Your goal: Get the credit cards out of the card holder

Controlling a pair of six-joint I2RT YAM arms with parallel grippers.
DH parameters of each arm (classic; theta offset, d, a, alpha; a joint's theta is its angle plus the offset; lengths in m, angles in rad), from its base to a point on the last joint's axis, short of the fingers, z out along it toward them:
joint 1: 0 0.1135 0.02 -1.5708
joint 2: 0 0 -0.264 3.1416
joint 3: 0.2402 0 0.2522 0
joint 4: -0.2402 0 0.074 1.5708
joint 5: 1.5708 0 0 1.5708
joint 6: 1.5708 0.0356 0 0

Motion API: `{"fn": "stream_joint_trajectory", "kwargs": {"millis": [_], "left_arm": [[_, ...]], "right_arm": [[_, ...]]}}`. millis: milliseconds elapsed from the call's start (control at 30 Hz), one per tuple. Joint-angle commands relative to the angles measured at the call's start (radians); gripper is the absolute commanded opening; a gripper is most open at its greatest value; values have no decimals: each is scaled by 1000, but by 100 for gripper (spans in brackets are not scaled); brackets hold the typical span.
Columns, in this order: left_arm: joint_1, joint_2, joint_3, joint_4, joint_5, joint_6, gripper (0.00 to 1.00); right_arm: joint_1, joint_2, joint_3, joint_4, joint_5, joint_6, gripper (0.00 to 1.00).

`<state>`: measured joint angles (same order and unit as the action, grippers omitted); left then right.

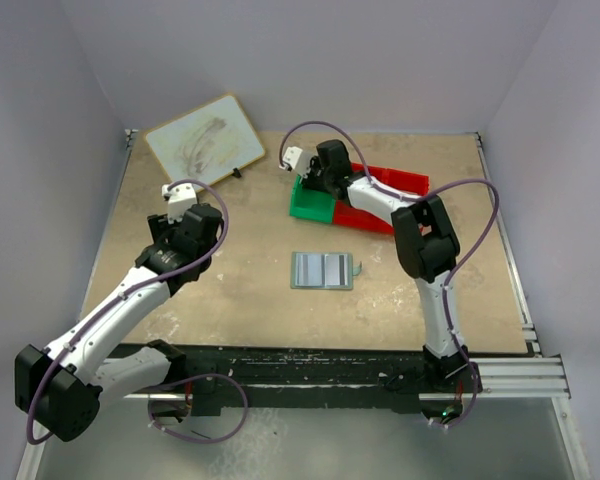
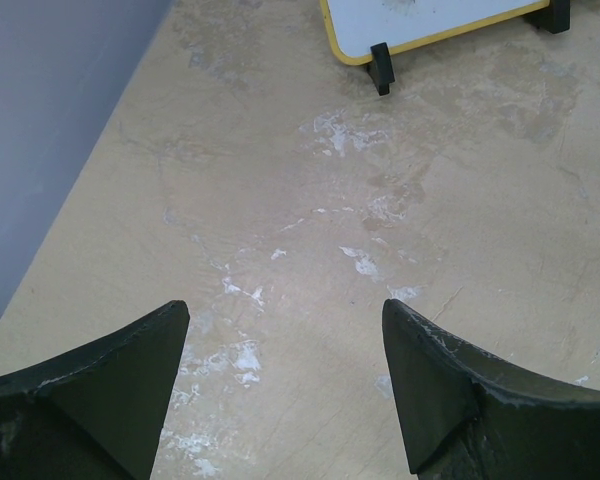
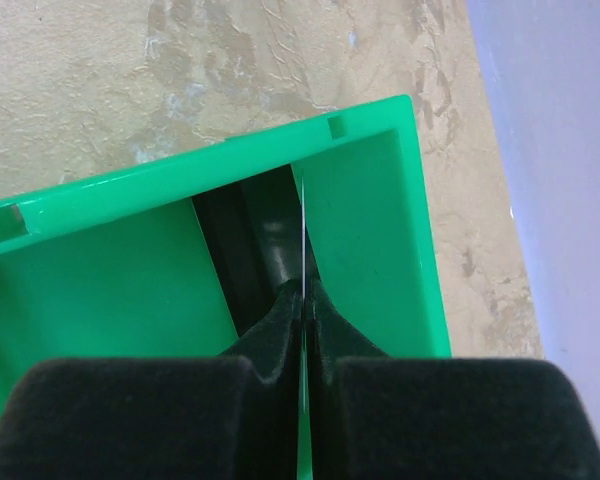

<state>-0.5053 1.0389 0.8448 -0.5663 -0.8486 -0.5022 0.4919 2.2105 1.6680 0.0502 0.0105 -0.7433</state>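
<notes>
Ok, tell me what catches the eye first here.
The right end effector is shut on a thin card, held edge-on over the green bin at the far side. The card holder lies open at mid-table, and the left end effector hangs open over bare tabletop.

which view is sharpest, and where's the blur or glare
Top external: even soft light, faint shadows, card holder readable. Left wrist: table sharpest, the open left gripper dark and featureless. Right wrist: the shut right gripper is a soft black blur up close; the green bin shows a glossy sheen; the card it pinches is only a thin bright line.
</notes>
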Motion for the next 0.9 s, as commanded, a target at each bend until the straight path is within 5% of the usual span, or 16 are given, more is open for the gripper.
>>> {"fn": "stream_joint_trajectory", "kwargs": {"millis": [0,467,867], "left_arm": [[4,1,28,5,-8,22,76],[4,8,28,7,-22,24,76],[4,7,30,-5,-46,18,76]], "right_arm": [[2,-5,37,22,8,-87,0],[2,69,60,55,39,-124,4],[1,92,74,-3,11,-120,22]]}}
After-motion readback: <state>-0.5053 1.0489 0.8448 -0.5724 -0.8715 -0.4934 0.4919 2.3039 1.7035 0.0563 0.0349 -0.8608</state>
